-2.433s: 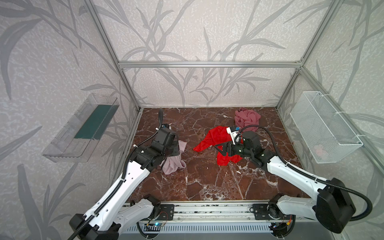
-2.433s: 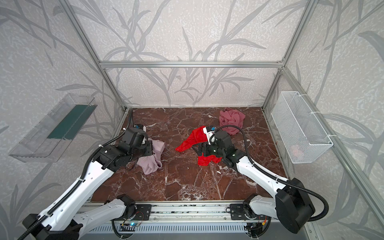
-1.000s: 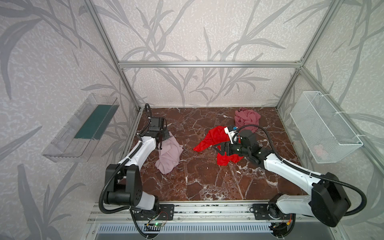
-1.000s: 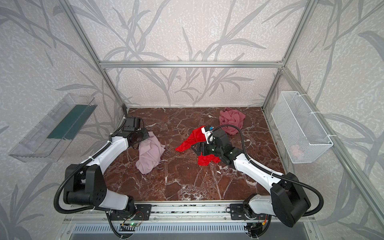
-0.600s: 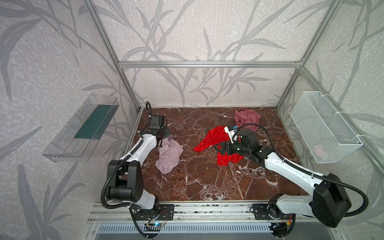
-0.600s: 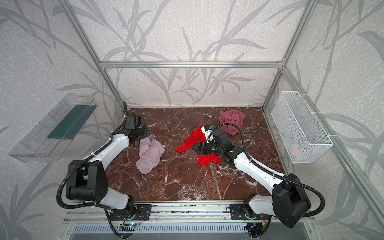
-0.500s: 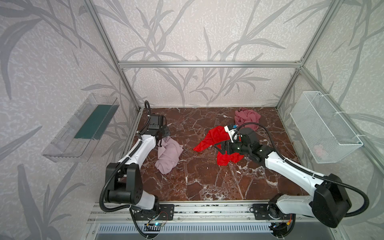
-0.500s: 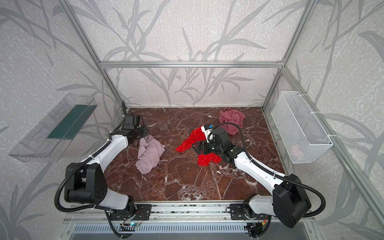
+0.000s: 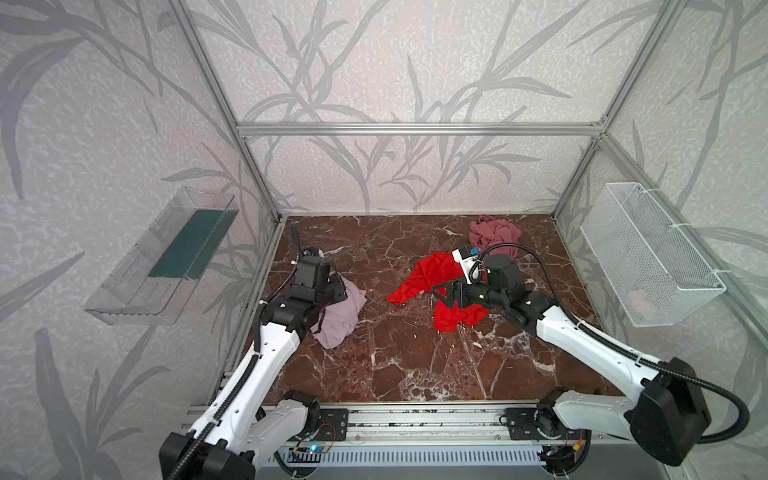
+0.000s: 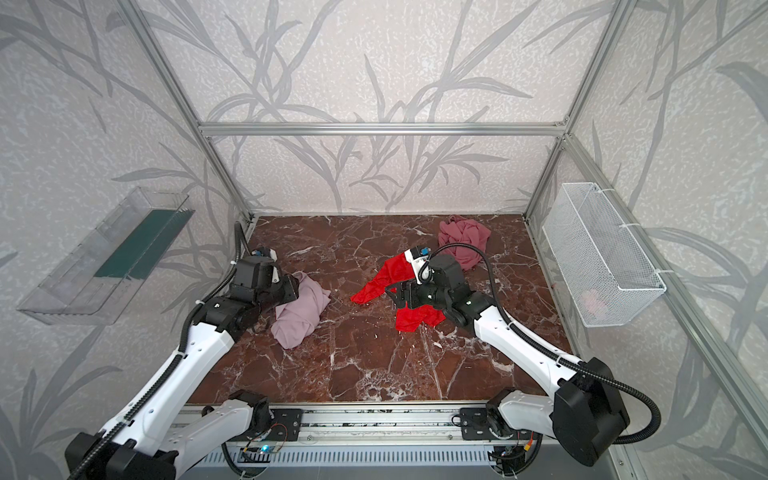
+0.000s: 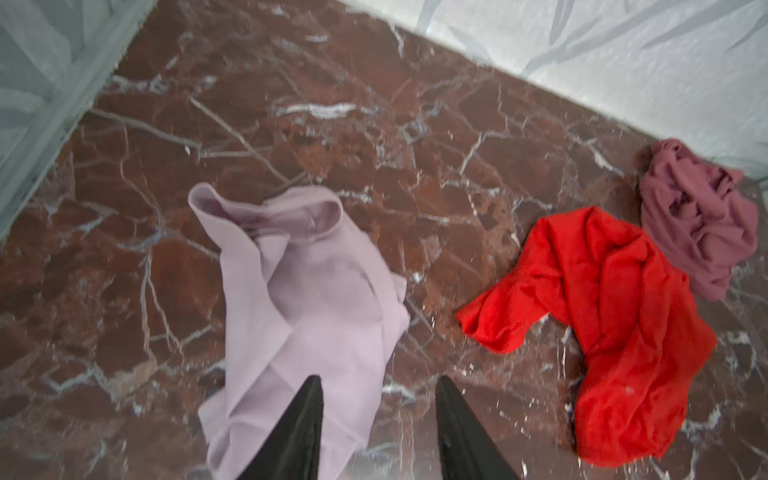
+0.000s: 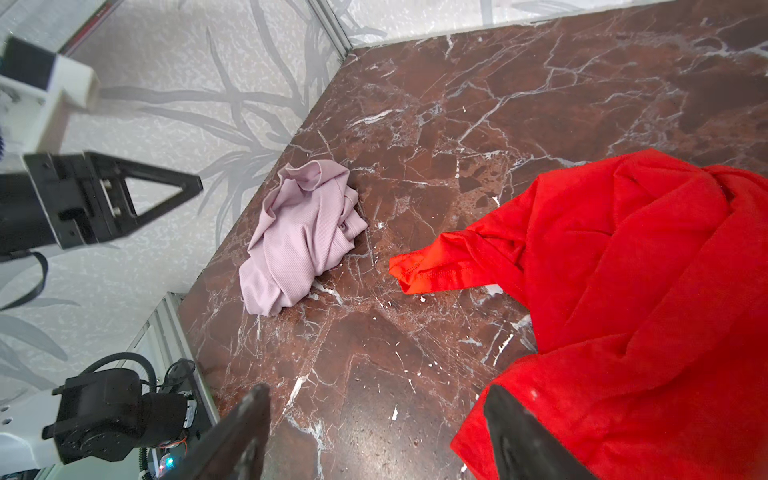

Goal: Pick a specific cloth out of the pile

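Marble tabletop: bare along the near edge. The three cloths lie apart on it, not heaped.

Wire basket, right wall: something pink inside, too indistinct to name. Clear tray, left wall: green base strip; contents not discernible.

Red cloth, centre: its middle is hidden by the right arm in both top views. The cloth, pale lilac, lies crumpled at the left of the tabletop, well apart from the red one; the left wrist covers its left edge in both top views. Dusty-rose cloth, far right corner: a cable crosses its near side.

Left gripper: fingers spread, nothing between them, above the cloth's near edge; view blurred, finger bases cut off. Right gripper: fingers spread wide and empty, one over the red cloth's edge.
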Controlling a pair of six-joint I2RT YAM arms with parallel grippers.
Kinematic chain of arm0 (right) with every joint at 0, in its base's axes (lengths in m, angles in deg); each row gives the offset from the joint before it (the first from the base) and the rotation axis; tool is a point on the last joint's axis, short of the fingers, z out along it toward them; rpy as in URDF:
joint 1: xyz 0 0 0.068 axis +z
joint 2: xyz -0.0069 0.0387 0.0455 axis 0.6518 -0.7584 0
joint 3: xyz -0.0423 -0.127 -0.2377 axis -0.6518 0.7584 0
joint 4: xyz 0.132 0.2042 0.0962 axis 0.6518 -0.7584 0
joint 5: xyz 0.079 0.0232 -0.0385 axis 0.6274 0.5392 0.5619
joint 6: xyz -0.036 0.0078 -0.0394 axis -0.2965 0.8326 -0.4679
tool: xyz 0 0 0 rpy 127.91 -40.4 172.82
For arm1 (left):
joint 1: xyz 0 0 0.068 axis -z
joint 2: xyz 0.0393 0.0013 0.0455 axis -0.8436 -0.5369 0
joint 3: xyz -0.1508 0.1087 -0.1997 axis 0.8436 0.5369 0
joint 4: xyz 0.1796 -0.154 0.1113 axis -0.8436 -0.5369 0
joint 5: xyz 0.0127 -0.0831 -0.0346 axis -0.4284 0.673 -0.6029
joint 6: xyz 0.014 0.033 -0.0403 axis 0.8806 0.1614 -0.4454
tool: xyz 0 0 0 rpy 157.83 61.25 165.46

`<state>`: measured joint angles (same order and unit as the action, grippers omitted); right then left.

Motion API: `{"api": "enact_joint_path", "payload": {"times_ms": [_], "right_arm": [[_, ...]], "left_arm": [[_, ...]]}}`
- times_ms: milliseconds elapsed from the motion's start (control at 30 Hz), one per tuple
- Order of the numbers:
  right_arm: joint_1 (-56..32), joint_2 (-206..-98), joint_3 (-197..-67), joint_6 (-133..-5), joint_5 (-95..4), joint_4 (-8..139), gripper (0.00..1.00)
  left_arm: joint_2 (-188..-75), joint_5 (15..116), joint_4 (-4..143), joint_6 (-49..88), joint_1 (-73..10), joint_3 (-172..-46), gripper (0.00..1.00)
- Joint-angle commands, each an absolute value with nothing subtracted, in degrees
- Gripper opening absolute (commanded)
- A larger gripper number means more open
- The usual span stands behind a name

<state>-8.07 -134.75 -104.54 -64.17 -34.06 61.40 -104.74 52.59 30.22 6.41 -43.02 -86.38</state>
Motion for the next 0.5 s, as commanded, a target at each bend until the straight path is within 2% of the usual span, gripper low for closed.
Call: {"api": "enact_joint_path", "payload": {"times_ms": [0,200,467], "right_arm": [[-8.3,-132.4,-103.5,-64.1,-33.2,62.2,0.80],[-8.6,-131.4,-102.4,-63.8,-32.7,62.8,0.81],[-8.6,-132.4,-100.9,-62.2,-31.3,66.1,0.81]], "left_arm": [[-101.6,50.9,20.8,3.0,-41.9,-82.5,0.43],[-98.6,49.6,18.3,-0.2,-40.5,-78.0,0.44],[-106.7,48.3,18.9,-1.5,-40.4,-77.4,0.45]]}}
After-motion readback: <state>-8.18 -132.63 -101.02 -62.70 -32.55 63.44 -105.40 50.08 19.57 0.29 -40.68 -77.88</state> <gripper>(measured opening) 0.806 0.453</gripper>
